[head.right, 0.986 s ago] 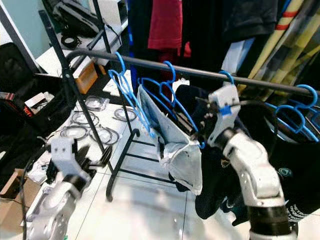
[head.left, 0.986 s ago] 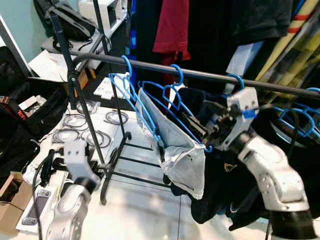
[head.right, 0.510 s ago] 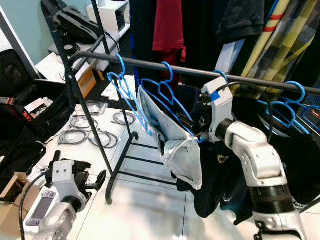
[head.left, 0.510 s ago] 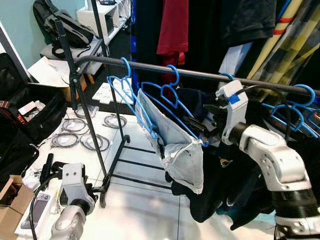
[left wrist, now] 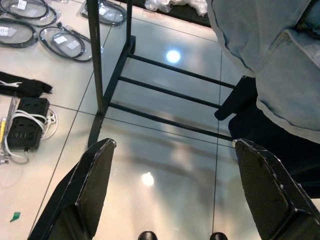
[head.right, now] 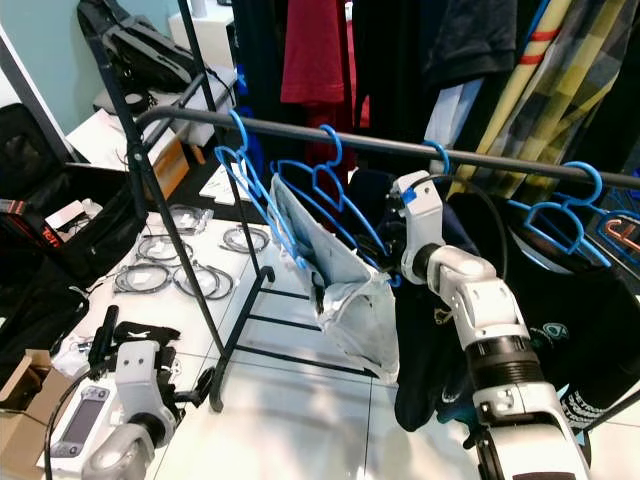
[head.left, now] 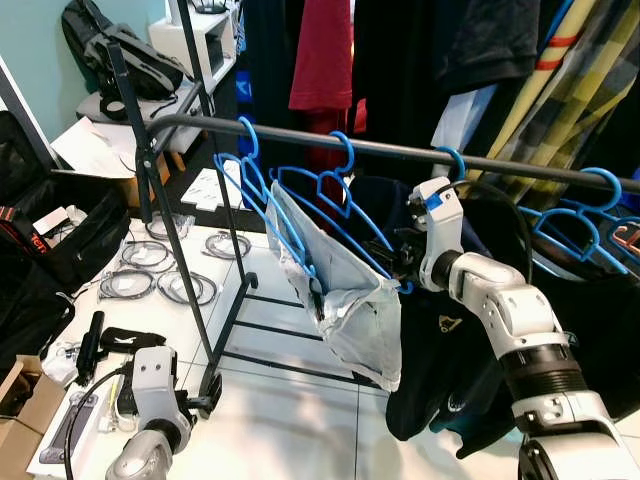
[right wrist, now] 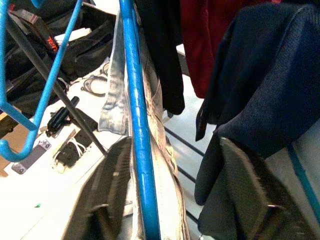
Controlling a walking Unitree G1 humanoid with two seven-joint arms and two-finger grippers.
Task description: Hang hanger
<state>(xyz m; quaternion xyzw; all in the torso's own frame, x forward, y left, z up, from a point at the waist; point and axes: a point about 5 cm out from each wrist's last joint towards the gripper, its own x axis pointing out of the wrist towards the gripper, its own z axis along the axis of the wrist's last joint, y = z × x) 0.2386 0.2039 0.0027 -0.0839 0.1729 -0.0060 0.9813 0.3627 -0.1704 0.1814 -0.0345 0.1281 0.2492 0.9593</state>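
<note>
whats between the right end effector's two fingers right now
A blue hanger arm runs between the right end effector's spread fingers in the right wrist view, with the pale denim garment draped behind it.

We look down on a glossy white tiled floor [head.left: 290,420] that mirrors ceiling lights. Coiled cables [head.left: 160,285] lie on it near black bags [head.left: 60,240], against a pale teal wall [head.left: 40,50]. Dark and red clothes [head.left: 320,50] hang behind.
</note>
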